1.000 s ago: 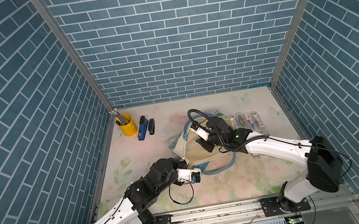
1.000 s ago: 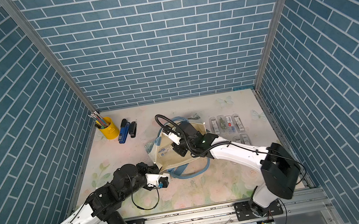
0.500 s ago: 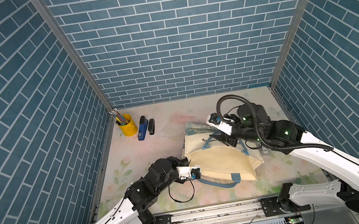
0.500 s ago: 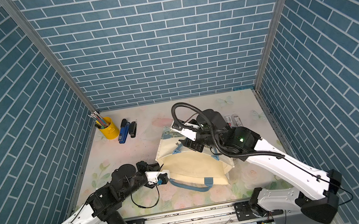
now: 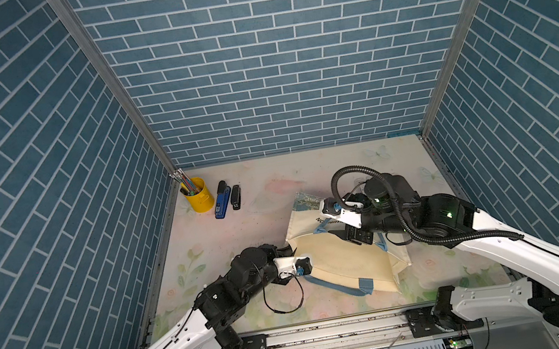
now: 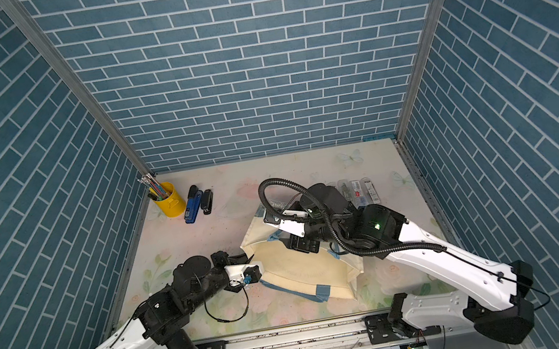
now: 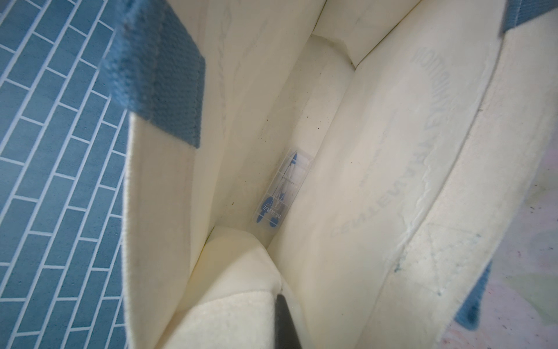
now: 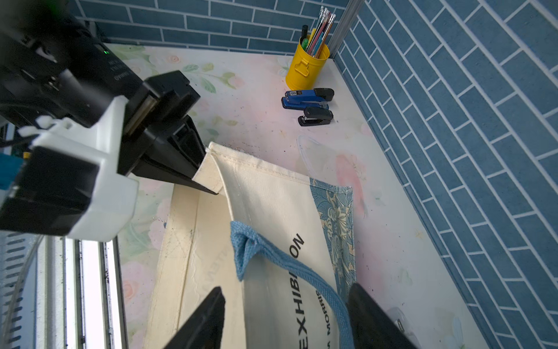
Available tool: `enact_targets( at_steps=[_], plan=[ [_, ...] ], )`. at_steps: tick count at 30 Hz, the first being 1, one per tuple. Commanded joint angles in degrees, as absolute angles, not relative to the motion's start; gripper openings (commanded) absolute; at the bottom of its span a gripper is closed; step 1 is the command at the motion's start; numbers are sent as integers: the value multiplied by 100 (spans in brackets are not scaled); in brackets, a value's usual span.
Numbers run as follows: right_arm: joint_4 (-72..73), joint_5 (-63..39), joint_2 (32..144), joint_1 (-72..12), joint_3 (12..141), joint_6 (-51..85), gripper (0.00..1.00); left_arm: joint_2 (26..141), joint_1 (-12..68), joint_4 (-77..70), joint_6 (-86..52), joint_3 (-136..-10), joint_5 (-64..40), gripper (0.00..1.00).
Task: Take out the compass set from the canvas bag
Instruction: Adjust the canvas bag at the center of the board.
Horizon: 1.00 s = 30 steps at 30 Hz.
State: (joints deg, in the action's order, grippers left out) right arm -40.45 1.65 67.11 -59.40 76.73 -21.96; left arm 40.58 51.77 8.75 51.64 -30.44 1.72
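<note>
The left fingers [image 8: 178, 163] are clenched on the rim corner of the canvas bag [image 5: 341, 264], holding its mouth open. The compass set [image 7: 282, 189] lies deep inside, at the bottom fold. The right fingers [image 8: 208, 320] are released, spread above the blue strap [image 8: 250, 244]. Risk: the strap snags the reach, or the pinched rim slips and the mouth collapses

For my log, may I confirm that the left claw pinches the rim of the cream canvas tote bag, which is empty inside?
Not empty: the left wrist view shows a clear plastic compass case lying at the bottom of the cream canvas tote bag. The left claw does pinch its rim.
</note>
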Motion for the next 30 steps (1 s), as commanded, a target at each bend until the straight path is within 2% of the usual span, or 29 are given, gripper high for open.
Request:
enact_targets(
  at_steps=[1, 4, 7, 11, 13, 18, 23, 26, 30],
  plan=[
    [-4039, 788, 7342, -5950, 7622, -2610, 66, 3940, 5161, 680, 5056, -3044, 229, 0],
    [-3927, 1100, 7830, -5941, 7797, -2671, 61, 3912, 5168, 716, 4967, -3064, 193, 0],
    [-3970, 1056, 8074, -5941, 8001, -2629, 46, 3840, 5168, 735, 4856, -3035, 192, 0],
    [-3859, 995, 8155, -5879, 8078, -2476, 18, 3723, 5164, 772, 4551, -3017, 211, 0],
    [-3872, 917, 8174, -5837, 8138, -2395, 14, 3683, 5168, 821, 4411, -3012, 251, 0],
    [-4456, 648, 7836, -5802, 8592, -2229, 28, 3688, 5163, 976, 4214, -3047, 358, 0],
    [-4860, 696, 7171, -6271, 8532, -1986, 49, 3526, 5168, 853, 4037, -2999, 597, 0],
    [-5112, 917, 7017, -6565, 8379, -1884, 55, 3533, 5168, 739, 3869, -2967, 773, 0],
    [-5147, 976, 6988, -6683, 8259, -1758, 58, 3524, 5166, 722, 3738, -2931, 985, 0]
  ],
)
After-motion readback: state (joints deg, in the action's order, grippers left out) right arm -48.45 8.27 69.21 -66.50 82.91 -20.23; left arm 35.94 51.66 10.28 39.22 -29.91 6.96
